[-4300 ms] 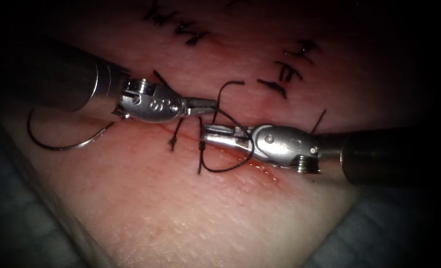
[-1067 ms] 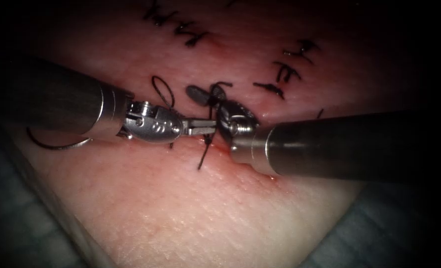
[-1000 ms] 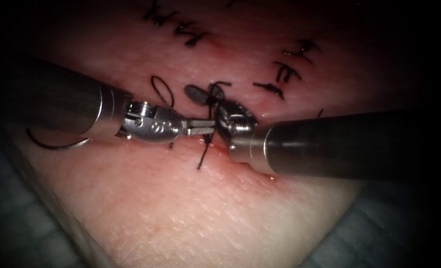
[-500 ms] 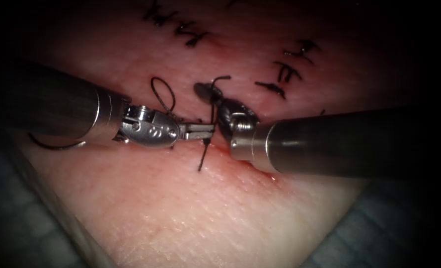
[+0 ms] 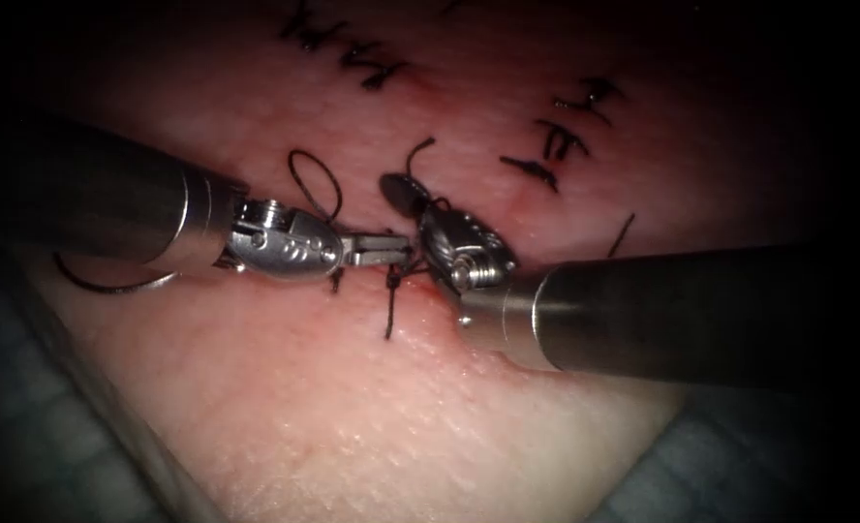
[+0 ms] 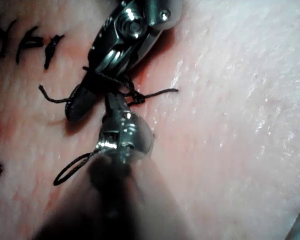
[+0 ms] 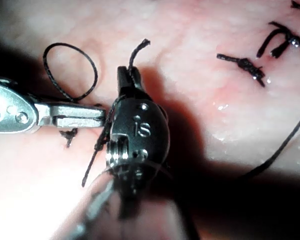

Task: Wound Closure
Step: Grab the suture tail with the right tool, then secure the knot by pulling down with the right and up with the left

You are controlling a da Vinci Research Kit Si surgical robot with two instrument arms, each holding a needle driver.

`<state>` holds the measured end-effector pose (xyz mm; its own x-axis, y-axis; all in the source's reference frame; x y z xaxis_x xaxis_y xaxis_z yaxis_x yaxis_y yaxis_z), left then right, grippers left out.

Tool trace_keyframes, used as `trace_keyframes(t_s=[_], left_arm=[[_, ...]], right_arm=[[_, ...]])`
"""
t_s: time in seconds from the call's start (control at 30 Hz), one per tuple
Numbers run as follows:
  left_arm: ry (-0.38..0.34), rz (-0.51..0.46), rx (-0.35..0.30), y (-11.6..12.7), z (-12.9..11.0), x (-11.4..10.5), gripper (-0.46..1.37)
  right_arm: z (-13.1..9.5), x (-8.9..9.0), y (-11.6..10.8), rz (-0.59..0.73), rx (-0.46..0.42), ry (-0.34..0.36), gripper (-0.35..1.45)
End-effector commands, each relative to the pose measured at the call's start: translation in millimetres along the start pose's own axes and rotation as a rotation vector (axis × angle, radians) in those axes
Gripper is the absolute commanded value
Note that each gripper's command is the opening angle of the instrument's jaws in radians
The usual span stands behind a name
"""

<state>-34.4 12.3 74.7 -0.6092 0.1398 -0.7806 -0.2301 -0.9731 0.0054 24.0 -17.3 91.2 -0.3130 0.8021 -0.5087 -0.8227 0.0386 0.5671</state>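
My left tool (image 5: 383,252) reaches in from the left, jaws shut on the thread right beside a dark knot (image 5: 395,277) sitting on the cut (image 5: 493,354). My right tool (image 5: 401,191) lies across from the right with its jaws pointing up and left, shut on a short thread end (image 5: 418,147) that curls out past them. Both show in the left wrist view, the left tool (image 6: 115,102) and the right tool (image 6: 82,102) meeting at the knot (image 6: 133,96). The right wrist view shows the right tool (image 7: 124,80) gripping the thread end (image 7: 139,50). The curved needle (image 5: 110,288) lies free on the tissue (image 5: 353,416), left of the cut, partly under the left shaft.
A thread loop (image 5: 314,184) stands behind the left tool's wrist and a tail (image 5: 389,315) hangs below the knot. Finished stitches (image 5: 556,140) and more knots (image 5: 377,68) lie behind. A loose strand (image 5: 622,232) lies on the right. Grey drape (image 5: 23,446) borders the tissue.
The right tool has swung over the cut, then drawn back to the right while the left tool pulled slightly left. The thread between them is still looped round the right tool's jaws.
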Motion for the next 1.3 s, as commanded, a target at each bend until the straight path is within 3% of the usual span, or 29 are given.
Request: trace_keyframes(t_s=[0.03, 0.2, 0.53, 1.0, 1.3], left_arm=[[0.001, -0.003, -0.005, -0.2, 0.0, -0.2, -0.35], [-0.003, -0.014, -0.002, -1.0, 0.6, -1.0, -0.35], [-0.001, -0.018, -0.004, -2.2, 1.4, -1.4, -0.35], [-0.011, -0.027, -0.004, -6.9, 2.8, -0.6, -0.35], [-0.018, -0.021, 0.004, -9.6, 3.1, -0.5, -0.35]], right_arm=[[-0.3, 0.2, -0.1, -0.009, 0.009, 0.005, -0.35], [-1.8, 1.0, -0.8, -0.05, 0.04, 0.03, -0.35], [-2.7, 0.8, -1.1, -0.077, 0.087, 0.017, -0.35], [-4.7, -0.1, -3.0, -0.128, 0.137, 0.014, -0.35], [-5.8, -1.8, -3.3, -0.147, 0.152, -0.004, -0.35]])
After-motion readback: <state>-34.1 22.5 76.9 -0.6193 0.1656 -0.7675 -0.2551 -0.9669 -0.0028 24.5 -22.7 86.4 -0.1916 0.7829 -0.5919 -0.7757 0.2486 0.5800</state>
